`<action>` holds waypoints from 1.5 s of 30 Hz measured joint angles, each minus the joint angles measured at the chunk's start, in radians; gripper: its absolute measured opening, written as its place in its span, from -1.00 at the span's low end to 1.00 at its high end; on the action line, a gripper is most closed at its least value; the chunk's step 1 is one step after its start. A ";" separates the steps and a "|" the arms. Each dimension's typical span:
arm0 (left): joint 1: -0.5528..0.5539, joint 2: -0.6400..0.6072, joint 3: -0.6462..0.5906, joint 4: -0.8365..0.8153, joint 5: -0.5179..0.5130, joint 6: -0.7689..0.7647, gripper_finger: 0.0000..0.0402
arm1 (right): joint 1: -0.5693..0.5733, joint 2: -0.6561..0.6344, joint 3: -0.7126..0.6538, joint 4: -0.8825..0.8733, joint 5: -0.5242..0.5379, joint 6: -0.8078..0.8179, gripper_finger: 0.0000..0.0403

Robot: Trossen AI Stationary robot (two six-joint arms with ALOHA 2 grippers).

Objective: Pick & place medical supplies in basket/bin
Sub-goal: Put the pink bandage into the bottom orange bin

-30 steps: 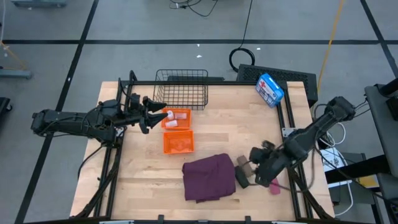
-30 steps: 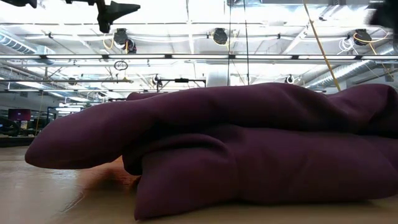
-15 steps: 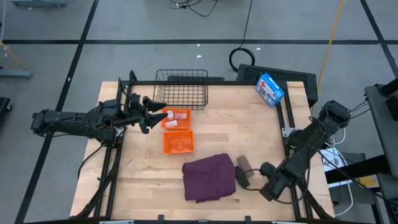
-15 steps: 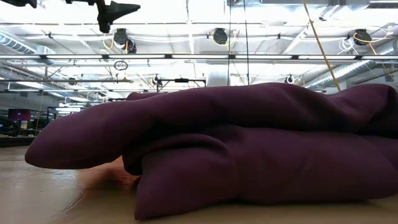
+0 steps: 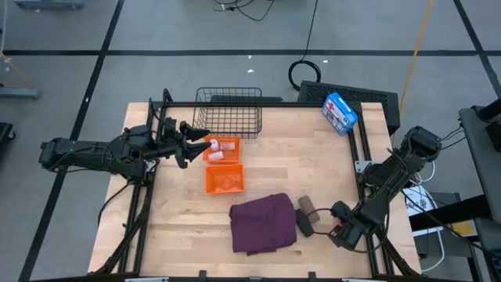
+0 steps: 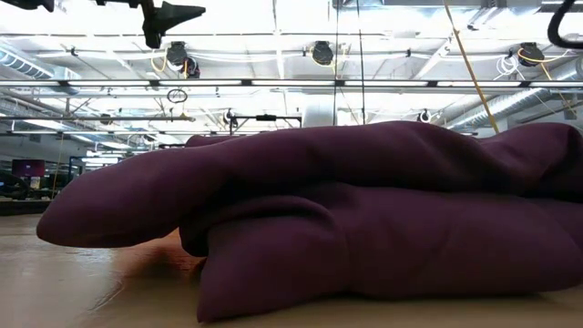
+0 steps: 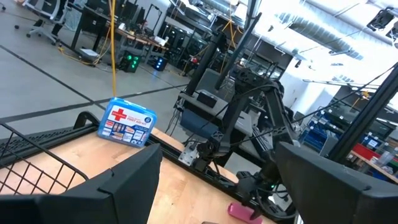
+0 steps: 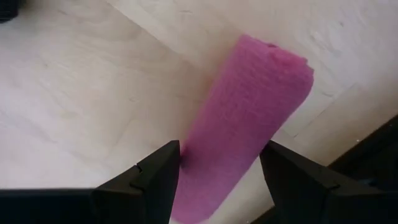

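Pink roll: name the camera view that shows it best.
The right wrist view: the pink fabric roll fills the frame, lying on the wood between the right pincer's open fingers. The left wrist view shows a distant pink sliver; the high view hides it under the pincer; the low view shows none.

Table [image 5: 313,164]: light wooden top, bare across its middle.
Basket [image 5: 228,110]: black wire mesh, at the far edge, left of centre.
Bin [image 5: 223,164]: orange, two compartments, just in front of the basket.
Box [image 5: 340,111]: blue and white with a red cross, at the far right corner.
Cloth [image 5: 262,222]: purple-maroon, crumpled, near the front edge.
Brown roll [image 5: 308,207]: just right of the cloth.
Black roll [image 5: 304,224]: beside the brown roll.
Pink roll [image 8: 245,118]: lying flat at the table's right edge.
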State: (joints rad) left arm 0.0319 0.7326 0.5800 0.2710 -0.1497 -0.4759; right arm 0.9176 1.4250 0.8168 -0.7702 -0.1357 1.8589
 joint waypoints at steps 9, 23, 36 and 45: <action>0.000 0.000 0.000 0.000 0.000 0.000 0.61 | 0.000 0.000 -0.033 0.003 0.067 -0.024 -0.12; 0.000 0.000 0.000 0.001 0.000 0.000 0.61 | -0.001 -0.106 0.014 -0.254 0.509 -0.134 -0.65; 0.000 0.000 0.000 0.001 0.000 0.000 0.61 | -0.119 -0.275 0.027 -0.004 1.176 -0.771 -0.65; 0.000 0.000 0.000 0.002 0.000 0.000 0.61 | -0.334 -0.274 -0.126 0.907 0.967 -1.675 -0.65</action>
State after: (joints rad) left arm 0.0320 0.7330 0.5802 0.2728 -0.1501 -0.4759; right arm 0.5835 1.1507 0.6909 0.1369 0.8309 0.1842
